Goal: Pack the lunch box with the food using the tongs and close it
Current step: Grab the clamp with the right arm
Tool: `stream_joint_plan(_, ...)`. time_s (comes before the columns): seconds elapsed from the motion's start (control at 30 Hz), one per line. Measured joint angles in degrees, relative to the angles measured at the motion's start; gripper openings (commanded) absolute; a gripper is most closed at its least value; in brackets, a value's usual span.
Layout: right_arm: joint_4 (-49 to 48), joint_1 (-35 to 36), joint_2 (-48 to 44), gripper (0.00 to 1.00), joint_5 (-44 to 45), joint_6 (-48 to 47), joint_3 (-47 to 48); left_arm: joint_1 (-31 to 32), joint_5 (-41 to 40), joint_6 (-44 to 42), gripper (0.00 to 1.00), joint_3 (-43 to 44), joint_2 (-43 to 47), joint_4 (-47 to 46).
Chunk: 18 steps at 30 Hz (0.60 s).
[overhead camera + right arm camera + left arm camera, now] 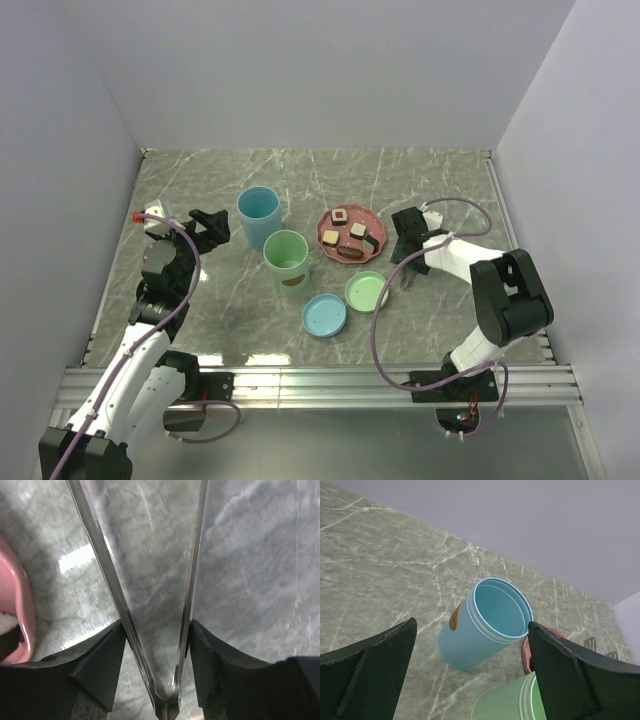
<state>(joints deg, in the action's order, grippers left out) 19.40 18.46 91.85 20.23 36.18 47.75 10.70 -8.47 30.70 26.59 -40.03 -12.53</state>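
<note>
The tongs (107,575) lie on the table right of the pink plate (325,232). My right gripper (156,625) straddles them near their joined end, with a finger pressed against the outside of each slim arm. In the top view that gripper (408,262) sits low beside the plate. The food (358,231), square cream-and-brown blocks and one brown long piece (350,252), rests on the plate. The lunch box stands as a blue container (259,215) and a green container (287,262), both uncovered. My left gripper (215,228) hovers open left of the blue container (480,630), holding nothing.
A blue lid (325,315) and a green lid (366,291) lie flat in front of the containers. The green container (515,702) and the plate's edge (527,652) show low in the left wrist view. Grey walls close in the table on three sides.
</note>
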Motion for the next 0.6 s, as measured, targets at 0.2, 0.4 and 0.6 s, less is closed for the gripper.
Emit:
stream_joint_plan(0.2, -0.68, -0.50, 0.94, 0.58, 0.04, -1.14, 1.05, 0.00, -0.37, 0.00, 1.00, 0.00, 0.02, 0.02)
stream_joint_plan(0.4, -0.33, 0.04, -4.00, 0.57, 1.60, -1.77, 0.26, 0.00, -0.37, 0.00, 0.99, -0.02, 0.02, -0.02)
stream_joint_plan(0.6, -0.35, 0.72, -15.63, 0.57, 2.29, -2.89, -1.03, 0.00, -0.37, 0.00, 0.99, -0.02, -0.20, -0.04)
